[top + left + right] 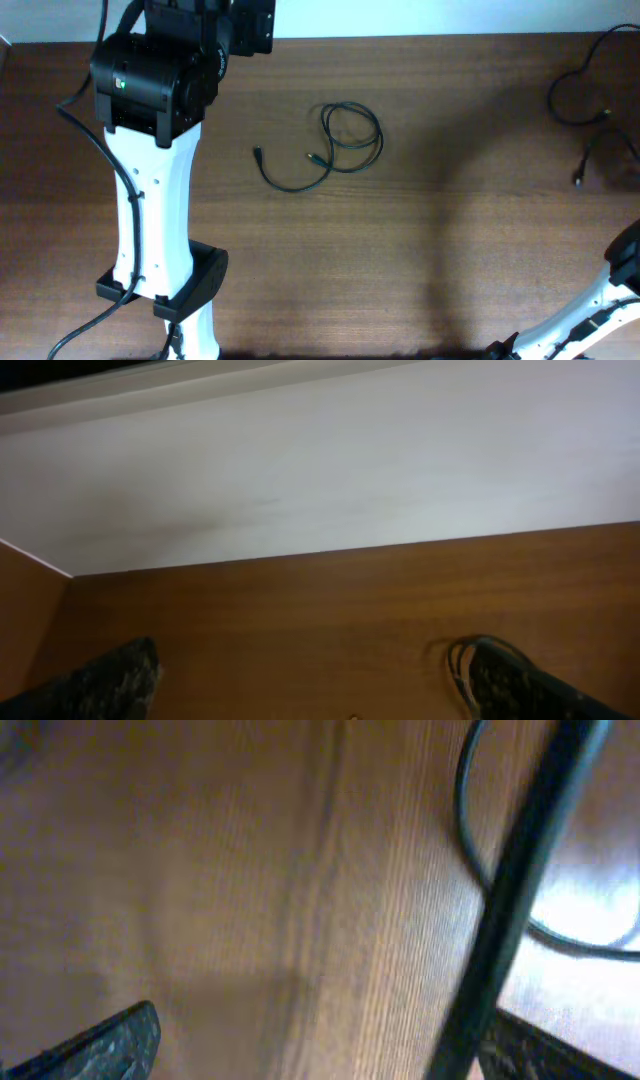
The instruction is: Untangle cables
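Cables (328, 135) lie in loose black loops near the middle of the bench (420, 260) in the overhead view, and one plug end reaches out to the left. A second tangle (553, 100) lies at the far right edge. The left arm (155, 200) stands on the left side, well apart from both, and its claw is hidden here. The right arm (600, 310) shows only in the lower right corner.

In the left wrist view, the left claw (310, 695) is spread wide, with its fingertips (105, 680) in the two bottom corners. Between them is bench wood, and a white wall (300, 480) stands beyond.

In the right wrist view, the right claw (320, 1055) is also spread, with its fingertips (100, 1040) far apart and pinching nothing. A thin cable loop (461, 800) lies on the bench ahead, toward the right. A blurred black strand (520, 890) runs diagonally down to the right fingertip. I cannot tell whether it touches.
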Robot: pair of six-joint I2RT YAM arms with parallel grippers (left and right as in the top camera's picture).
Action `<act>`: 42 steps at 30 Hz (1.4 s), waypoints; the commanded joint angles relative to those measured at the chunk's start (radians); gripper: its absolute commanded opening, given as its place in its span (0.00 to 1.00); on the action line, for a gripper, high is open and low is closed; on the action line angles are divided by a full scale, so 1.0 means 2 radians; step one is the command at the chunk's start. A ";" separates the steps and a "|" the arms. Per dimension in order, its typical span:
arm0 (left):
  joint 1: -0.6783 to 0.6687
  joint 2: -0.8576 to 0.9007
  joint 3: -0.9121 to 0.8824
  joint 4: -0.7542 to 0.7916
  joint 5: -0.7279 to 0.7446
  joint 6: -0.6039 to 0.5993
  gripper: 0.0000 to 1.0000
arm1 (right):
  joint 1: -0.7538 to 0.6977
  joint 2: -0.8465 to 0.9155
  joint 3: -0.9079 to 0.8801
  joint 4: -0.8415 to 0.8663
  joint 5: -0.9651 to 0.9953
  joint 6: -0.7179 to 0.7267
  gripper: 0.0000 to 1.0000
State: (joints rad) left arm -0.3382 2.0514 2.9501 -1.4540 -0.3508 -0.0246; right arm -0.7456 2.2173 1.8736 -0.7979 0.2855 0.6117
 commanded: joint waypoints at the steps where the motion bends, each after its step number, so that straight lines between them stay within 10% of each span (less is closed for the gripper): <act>1: 0.000 -0.003 -0.002 -0.001 0.012 -0.007 1.00 | -0.001 -0.067 0.064 -0.033 -0.014 -0.015 0.99; 15: 0.000 -0.003 -0.002 -0.003 0.026 -0.007 1.00 | 0.090 -0.140 0.127 -0.116 -0.257 -0.204 0.99; 26: 0.000 -0.003 -0.002 -0.004 0.026 -0.007 0.99 | 0.366 -0.127 0.117 -0.093 -0.217 -0.228 0.99; 30: 0.001 -0.003 -0.002 -0.013 0.026 -0.006 0.99 | 0.460 -0.091 0.117 -0.098 -0.223 -0.344 0.99; 42: 0.000 -0.003 -0.002 -0.028 0.025 -0.006 0.99 | 0.535 0.039 0.117 -0.101 -0.295 -0.459 0.99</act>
State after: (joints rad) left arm -0.3382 2.0514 2.9486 -1.5082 -0.3092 -0.0242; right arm 0.3225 2.2261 2.1105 -0.9989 -0.2302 -0.2699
